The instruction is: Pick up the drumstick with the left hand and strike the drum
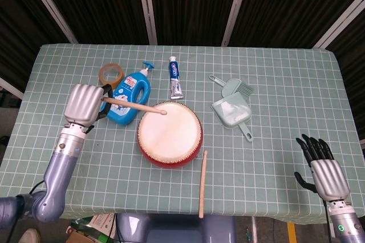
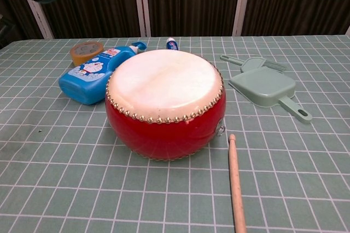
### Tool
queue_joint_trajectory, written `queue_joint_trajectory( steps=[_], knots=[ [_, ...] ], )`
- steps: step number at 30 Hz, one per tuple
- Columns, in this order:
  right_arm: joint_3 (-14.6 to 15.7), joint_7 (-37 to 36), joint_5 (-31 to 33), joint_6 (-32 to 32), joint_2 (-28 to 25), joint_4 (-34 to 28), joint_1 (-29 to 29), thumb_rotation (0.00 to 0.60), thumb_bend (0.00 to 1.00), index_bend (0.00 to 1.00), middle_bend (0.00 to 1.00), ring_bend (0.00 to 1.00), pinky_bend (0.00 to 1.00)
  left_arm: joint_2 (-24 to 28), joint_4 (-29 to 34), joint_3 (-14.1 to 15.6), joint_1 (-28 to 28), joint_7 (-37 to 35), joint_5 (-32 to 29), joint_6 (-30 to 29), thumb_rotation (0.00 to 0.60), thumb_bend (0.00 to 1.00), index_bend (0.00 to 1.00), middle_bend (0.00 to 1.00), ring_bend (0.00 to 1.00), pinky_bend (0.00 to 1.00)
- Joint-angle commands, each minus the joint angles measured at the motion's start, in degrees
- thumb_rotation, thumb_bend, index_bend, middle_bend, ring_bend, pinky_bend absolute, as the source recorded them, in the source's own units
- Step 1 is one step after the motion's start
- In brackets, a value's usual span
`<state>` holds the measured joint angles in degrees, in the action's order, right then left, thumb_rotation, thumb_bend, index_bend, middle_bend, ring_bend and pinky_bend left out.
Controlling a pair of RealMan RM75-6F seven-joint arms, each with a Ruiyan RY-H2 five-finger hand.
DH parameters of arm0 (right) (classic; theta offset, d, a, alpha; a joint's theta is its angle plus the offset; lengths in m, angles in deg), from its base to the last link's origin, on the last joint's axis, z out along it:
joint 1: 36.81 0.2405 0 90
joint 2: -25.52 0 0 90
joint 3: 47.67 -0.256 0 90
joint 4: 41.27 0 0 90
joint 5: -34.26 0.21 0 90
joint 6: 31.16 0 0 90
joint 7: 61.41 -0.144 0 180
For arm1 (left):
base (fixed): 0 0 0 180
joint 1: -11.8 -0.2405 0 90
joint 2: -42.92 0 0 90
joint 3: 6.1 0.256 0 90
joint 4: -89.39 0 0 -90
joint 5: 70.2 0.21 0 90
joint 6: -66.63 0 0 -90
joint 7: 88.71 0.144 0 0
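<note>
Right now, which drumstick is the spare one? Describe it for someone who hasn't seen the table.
Find the red drum at the table's middle. The spare drumstick lies flat on the cloth by its front right side, pointing toward the near edge. The other drumstick is in the air, held by the left hand.

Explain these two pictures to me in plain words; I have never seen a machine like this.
This is a two-armed robot with humanlike hands at a table. One picture looks down from its head, the other forward from its chest. Its left hand holds a drumstick raised above a red drum. Its right hand rests empty, fingers apart. Also lying there: a second drumstick, a blue bottle, a tape roll, a toothpaste tube and a green dustpan with brush.
</note>
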<state>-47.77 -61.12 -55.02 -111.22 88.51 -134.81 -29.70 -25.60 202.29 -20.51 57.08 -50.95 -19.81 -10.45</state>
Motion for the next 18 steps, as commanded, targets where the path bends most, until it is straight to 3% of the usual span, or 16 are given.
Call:
queue_joint_trajectory(
  steps=[1, 6, 12, 18],
  knots=[
    [-0.02, -0.01, 0.02, 0.04, -0.01, -0.03, 0.02, 0.6, 0.35, 0.0, 0.0, 0.0, 0.0, 2.59, 2.77, 2.86, -4.31, -3.48, 6.37, -1.95, 0.6, 0.64, 0.77, 0.99, 1.0, 0.99],
    [-0.05, 0.32, -0.01, 0.08, 0.16, -0.05, 0.08, 0.6, 0.35, 0.0, 0.0, 0.0, 0.0, 2.02, -1.57, 10.41, -9.84, -8.32, 10.42, -0.13, 0.6, 0.64, 0.77, 0.99, 1.0, 0.99],
    [-0.07, 0.4, 0.12, 0.2, 0.13, -0.16, 0.1, 0.6, 0.35, 0.0, 0.0, 0.0, 0.0, -0.51, -8.41, 13.52, -12.16, -13.89, 12.18, 4.75, 0.6, 0.64, 0.75, 0.98, 1.0, 0.99],
    [-0.08, 0.49, 0.22, 0.51, 0.16, -0.2, 0.24, 0.6, 0.35, 0.0, 0.0, 0.0, 0.0, -5.45, -13.4, 14.34, -12.94, -13.76, 12.29, 7.04, 0.6, 0.62, 0.74, 0.97, 0.99, 0.99]
  ],
)
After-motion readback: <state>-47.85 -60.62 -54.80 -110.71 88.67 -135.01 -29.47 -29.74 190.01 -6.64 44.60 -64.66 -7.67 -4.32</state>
